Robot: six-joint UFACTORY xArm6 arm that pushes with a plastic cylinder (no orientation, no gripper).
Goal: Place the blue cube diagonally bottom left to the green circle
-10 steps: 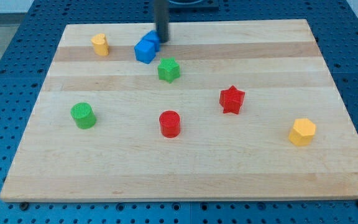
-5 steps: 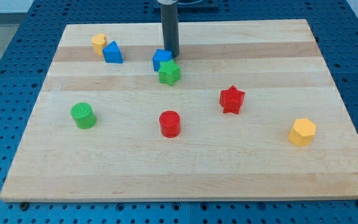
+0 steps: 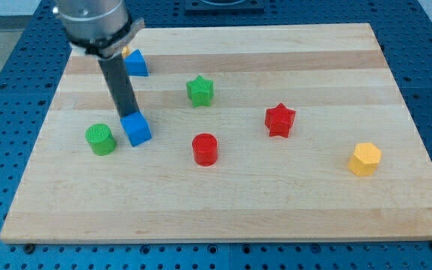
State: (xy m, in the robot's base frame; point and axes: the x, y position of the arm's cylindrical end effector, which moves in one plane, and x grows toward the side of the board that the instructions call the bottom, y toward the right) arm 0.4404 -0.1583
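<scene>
Dark rod, no claw to open or close; my tip (image 3: 130, 114) pressed against the upper edge of the small blue plastic cube (image 3: 136, 128), just toward the view's bottom from it. Ribbed green plastic cylinder, the circle (image 3: 100, 139), close to the view's left of my tip, slightly lower. Cube not yet below-left of circle. Risks: a straight push leftward knocking the circle away; an off-centre push spinning the cube off my tip. Red plastic cylinder (image 3: 205, 148) rightward, clear.
</scene>
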